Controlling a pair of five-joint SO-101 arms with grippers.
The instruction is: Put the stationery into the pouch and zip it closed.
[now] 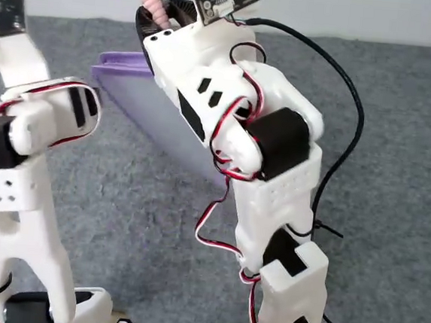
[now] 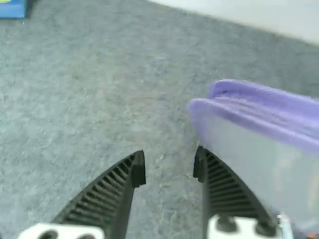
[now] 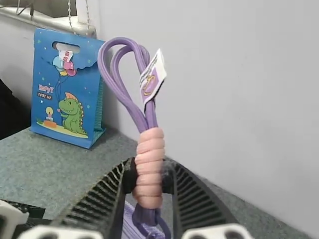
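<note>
Right end effector [image 3: 149, 177] clamps the pink-wrapped purple cord [image 3: 149, 144], held up over the pouch [image 1: 138, 102] at far centre of the tabletop [image 1: 398, 147]. Left end effector [image 2: 169, 164] is partly open just beside the pouch's left end. Step looks like holding up the pouch by its strap. Next probably needs the stationery put into the pouch mouth, zip after.

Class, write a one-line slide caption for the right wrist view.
Right gripper shut on the pink wrap of a purple cord, gift bag behind.

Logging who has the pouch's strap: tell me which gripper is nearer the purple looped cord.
Right. The right gripper is shut on the purple looped cord; the left gripper sits open beside the pouch.
</note>
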